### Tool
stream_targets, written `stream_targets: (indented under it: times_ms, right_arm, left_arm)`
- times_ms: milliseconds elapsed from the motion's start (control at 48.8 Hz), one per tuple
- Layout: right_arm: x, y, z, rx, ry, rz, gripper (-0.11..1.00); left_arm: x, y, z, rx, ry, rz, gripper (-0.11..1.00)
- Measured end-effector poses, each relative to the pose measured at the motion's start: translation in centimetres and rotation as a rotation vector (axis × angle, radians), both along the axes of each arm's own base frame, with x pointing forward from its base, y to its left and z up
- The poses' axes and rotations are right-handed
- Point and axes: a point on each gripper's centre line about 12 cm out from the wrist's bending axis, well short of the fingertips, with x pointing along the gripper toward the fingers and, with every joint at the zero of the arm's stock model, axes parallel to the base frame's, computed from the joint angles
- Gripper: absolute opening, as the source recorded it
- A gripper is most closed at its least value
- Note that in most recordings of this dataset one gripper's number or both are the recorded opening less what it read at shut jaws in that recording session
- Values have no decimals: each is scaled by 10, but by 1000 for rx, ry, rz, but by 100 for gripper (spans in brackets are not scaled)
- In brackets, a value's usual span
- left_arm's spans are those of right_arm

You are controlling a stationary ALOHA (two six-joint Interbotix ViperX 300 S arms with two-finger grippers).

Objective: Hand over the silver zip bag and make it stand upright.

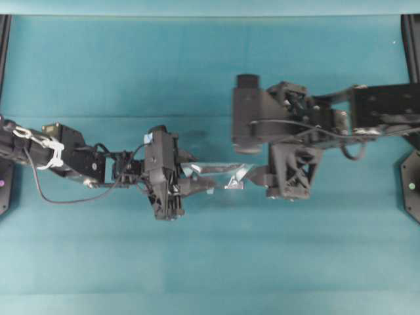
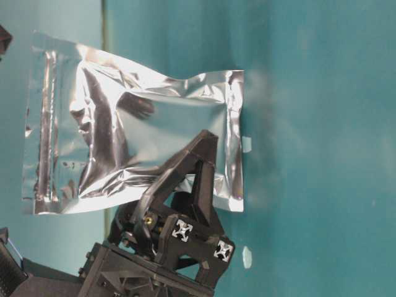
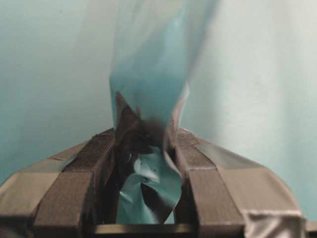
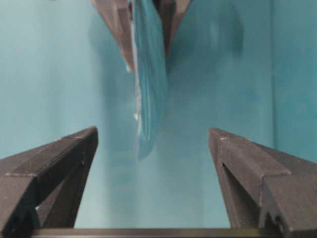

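The silver zip bag (image 1: 220,172) is a crinkled foil pouch held out between the two arms over the middle of the teal table. My left gripper (image 1: 209,184) is shut on its left part. In the left wrist view the foil (image 3: 148,173) runs deep between the jaws of the left gripper (image 3: 146,131). My right gripper (image 1: 256,174) faces the bag's right end with its jaws wide open. In the right wrist view the bag's edge (image 4: 148,89) hangs just ahead of the gap of the right gripper (image 4: 153,131). From table level the bag (image 2: 142,124) shows its broad face, zip strip (image 2: 46,124) away from the table.
Teal cloth (image 1: 210,275) covers the whole table. Dark frame posts (image 1: 5,39) (image 1: 412,39) stand at the back corners, and the arm bases (image 1: 410,187) sit at the side edges. Two tiny pale scraps (image 2: 247,144) (image 2: 247,257) lie on the cloth near the bag.
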Motion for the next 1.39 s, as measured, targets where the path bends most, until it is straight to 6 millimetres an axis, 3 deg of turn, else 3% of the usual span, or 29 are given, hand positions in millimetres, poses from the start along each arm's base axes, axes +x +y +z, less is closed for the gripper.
stream_targets:
  times_ms: [676,1393]
  right_arm:
    - [-72,3,14,25,-398,-15,96]
    - [-76,5,10,28,-401,-9,96]
  left_arm:
    - [-1,-1,-1,0,3,-2,30]
    - [-1,-1,-1,-1,3,0,30]
